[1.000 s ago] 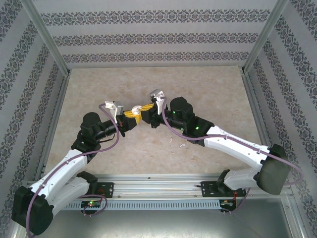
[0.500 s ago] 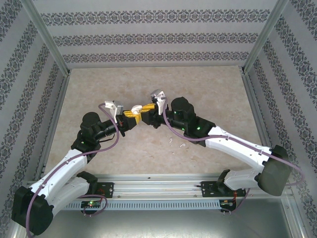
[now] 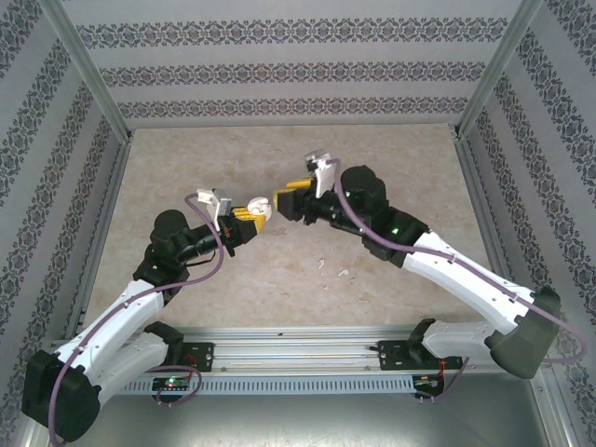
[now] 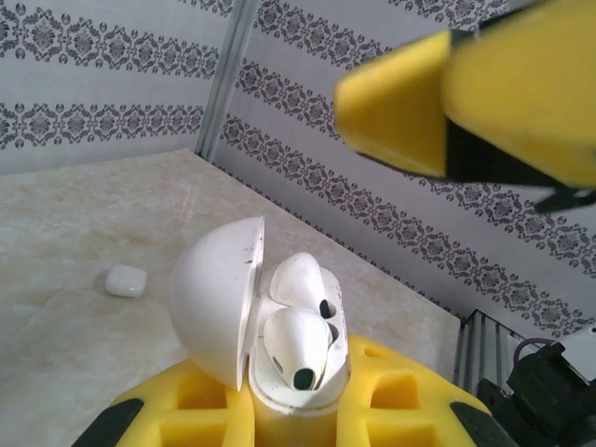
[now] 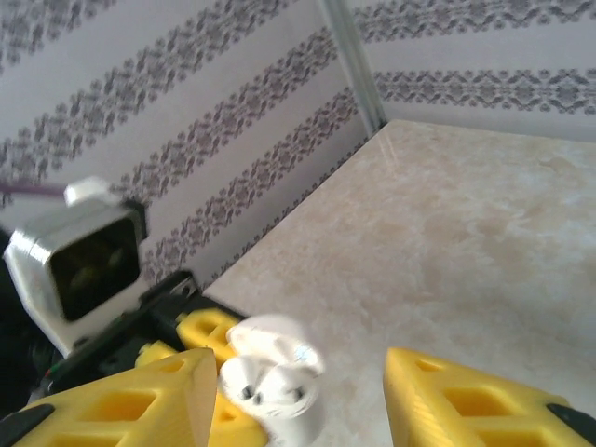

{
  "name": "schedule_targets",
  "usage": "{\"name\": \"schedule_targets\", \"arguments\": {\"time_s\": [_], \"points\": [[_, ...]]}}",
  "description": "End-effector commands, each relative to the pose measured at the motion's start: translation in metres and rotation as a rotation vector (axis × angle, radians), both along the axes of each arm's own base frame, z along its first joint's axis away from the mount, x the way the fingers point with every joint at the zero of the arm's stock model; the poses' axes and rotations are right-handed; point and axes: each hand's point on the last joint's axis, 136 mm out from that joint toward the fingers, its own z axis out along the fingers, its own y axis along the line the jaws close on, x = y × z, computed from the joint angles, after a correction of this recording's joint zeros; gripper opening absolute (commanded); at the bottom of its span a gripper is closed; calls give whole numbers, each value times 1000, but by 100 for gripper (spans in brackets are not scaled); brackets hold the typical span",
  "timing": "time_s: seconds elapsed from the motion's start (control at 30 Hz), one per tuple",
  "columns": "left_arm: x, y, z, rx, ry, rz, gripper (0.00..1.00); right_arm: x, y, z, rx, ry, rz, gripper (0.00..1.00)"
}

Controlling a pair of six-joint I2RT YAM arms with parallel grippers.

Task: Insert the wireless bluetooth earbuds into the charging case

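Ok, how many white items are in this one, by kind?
Seated earbuds in the open case: 2
Loose earbuds on the table: 2
Cases, counting the small box: 2
Total: 6

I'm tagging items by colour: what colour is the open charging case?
The charging case is plain white, clearest in the left wrist view.
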Motion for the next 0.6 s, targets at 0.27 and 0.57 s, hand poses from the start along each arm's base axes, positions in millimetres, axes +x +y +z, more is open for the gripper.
{"name": "schedule_targets", "arguments": {"time_s": [0.27,0.57], "points": [[-14,-19,33,-20,-96,-180,10,13,0,-5,199,390,172,56],[-11,-30,35,-29,-58,-259,10,3,21,-12,247,509,344,53]]}}
